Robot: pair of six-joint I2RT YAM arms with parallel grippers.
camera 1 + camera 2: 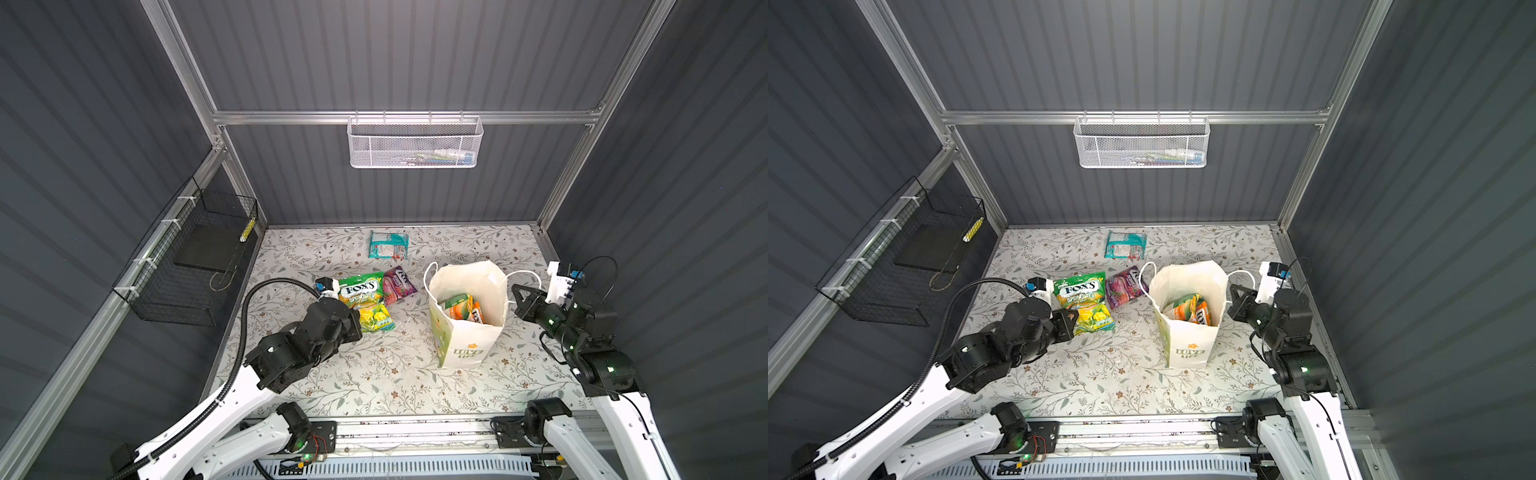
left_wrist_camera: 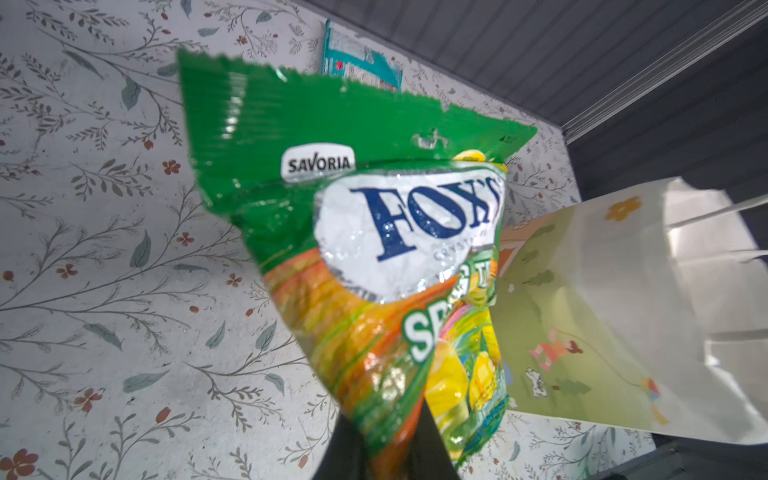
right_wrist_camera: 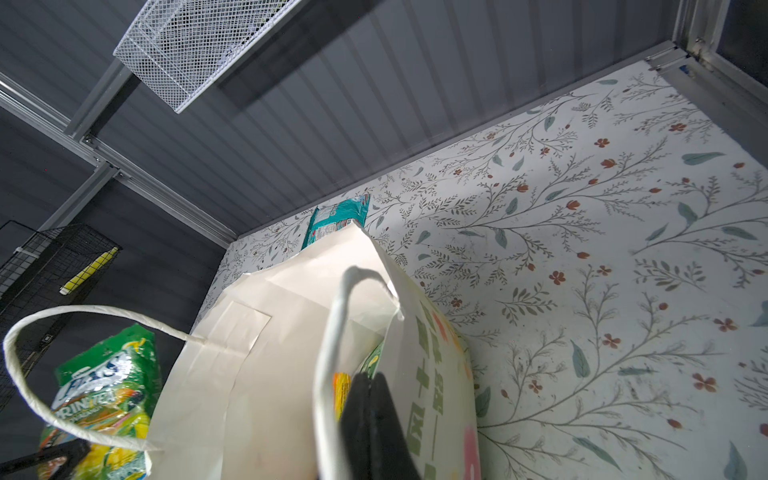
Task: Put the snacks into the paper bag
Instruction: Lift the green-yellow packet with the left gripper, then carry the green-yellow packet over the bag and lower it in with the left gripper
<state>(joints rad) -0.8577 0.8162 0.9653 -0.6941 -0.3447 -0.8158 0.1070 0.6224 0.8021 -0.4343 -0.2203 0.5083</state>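
Left hand point(image 2: 386, 457) pinches the green FOX'S packet point(image 2: 374, 232) by a bottom corner, held up off the bench point(image 1: 374, 386) left of the paper bag point(image 1: 461, 336); glossy film, light, floppy, probably slippery, so hold a crimped seam or corner, not the lumpy middle. Right hand point(image 3: 372, 411) is pressed together at the bag's rim by a cord handle point(image 3: 332, 332), seemingly pinching the thin paper, which would crumple or tip easily; purple packet point(image 1: 399, 284) and teal packet point(image 1: 388, 245) lie on the bench. Bench is a flat floral sheet boxed in by dark ribbed walls point(image 1: 395, 62), white mesh basket point(image 1: 415, 145) on the back rail.
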